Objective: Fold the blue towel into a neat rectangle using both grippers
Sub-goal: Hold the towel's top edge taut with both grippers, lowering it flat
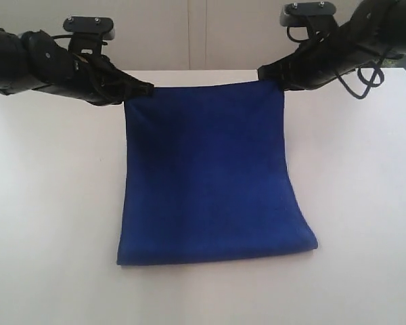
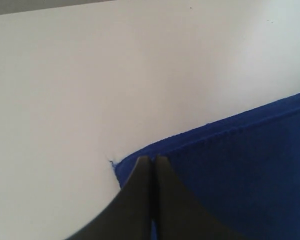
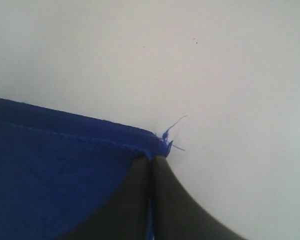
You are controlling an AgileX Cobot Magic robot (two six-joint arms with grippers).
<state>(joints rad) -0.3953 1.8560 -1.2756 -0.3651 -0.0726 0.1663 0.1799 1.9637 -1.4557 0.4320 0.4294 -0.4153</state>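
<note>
The blue towel [image 1: 206,176] hung mid-frame, top edge stretched straight, rounded bottom edge on the white surface [image 1: 47,223], with open room left, right and below. The left gripper [image 2: 150,159] pinched its upper-left corner, and the right gripper [image 3: 151,159] its upper-right.

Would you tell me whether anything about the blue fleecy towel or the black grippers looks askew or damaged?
Only minor things: loose threads stick out of the deep blue fleecy towel at the corner pinched by the black right gripper, and its near edge slants slightly across the white table.
</note>
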